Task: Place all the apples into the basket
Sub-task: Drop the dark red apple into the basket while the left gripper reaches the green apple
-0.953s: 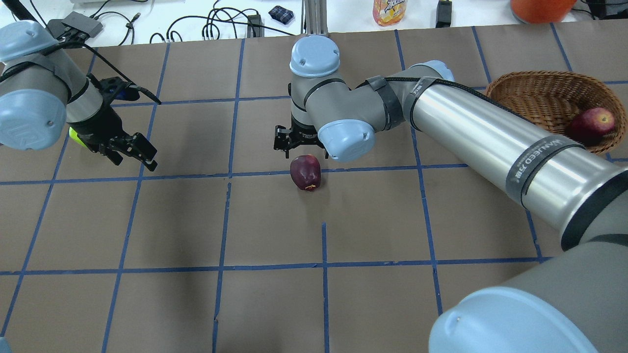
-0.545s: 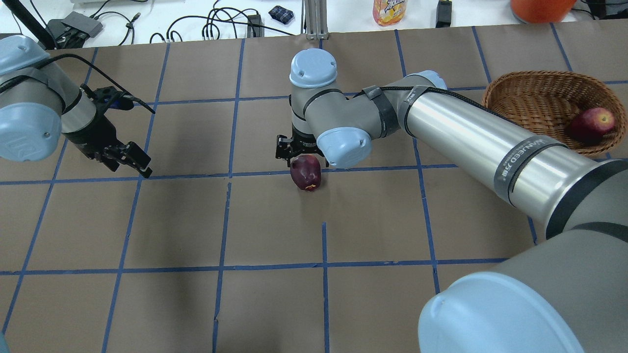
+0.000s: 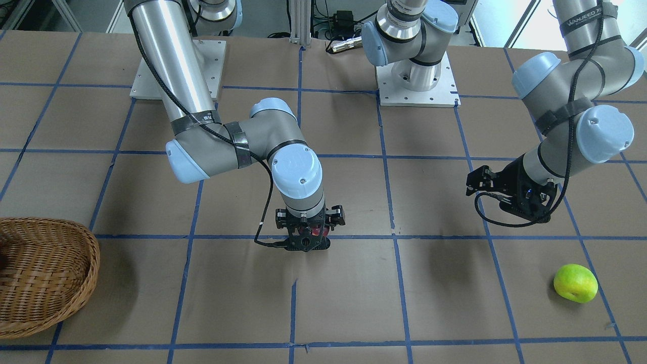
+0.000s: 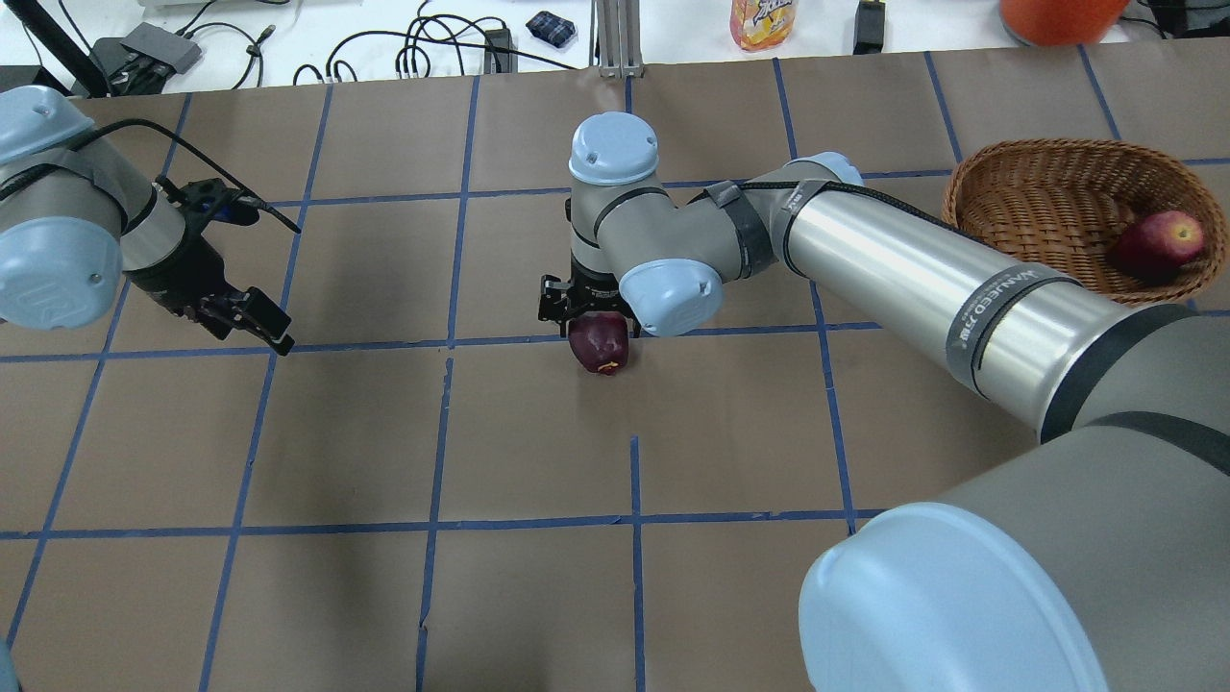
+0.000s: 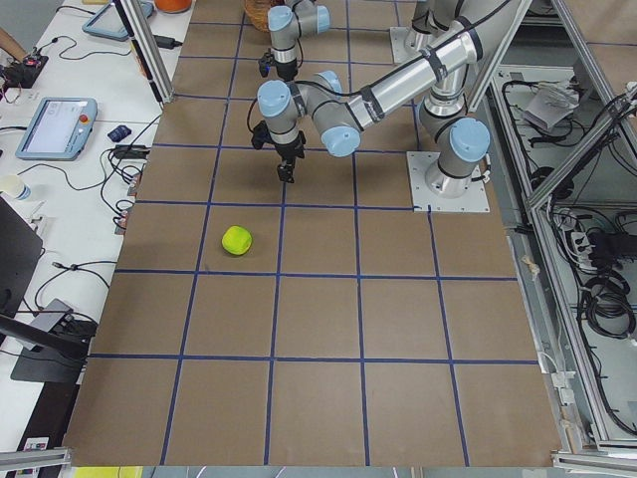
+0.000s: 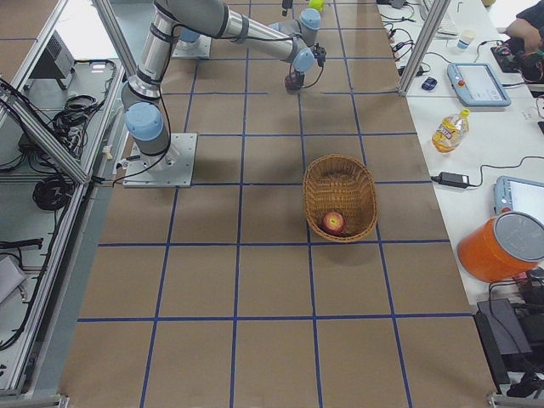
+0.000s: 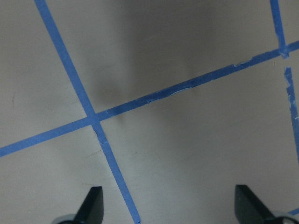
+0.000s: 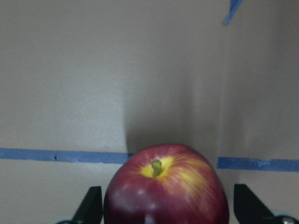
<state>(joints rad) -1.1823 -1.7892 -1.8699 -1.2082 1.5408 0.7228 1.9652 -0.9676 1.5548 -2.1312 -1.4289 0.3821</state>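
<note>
Apple [image 4: 599, 346], maroon, is sitting on the bench [image 4: 538, 432], well apart from the basket [image 4: 1047, 154]. Right end effector [image 8: 167, 205] is straddling it, spread apart. I am thinking it should go lower, then be closing across the widest part. Left end effector [image 7: 168, 205] is hanging spread wide.

— How were the arms built?
— The right arm [image 4: 894, 274] and left arm [image 4: 106, 197] had silver tubes, grey joints and pale-blue caps [image 4: 613, 146] with small screws.
— Any markings?
— "WANJEED" ran along a black band [image 4: 999, 308]; a black braided cable [image 4: 783, 183] was taped alongside.
</note>
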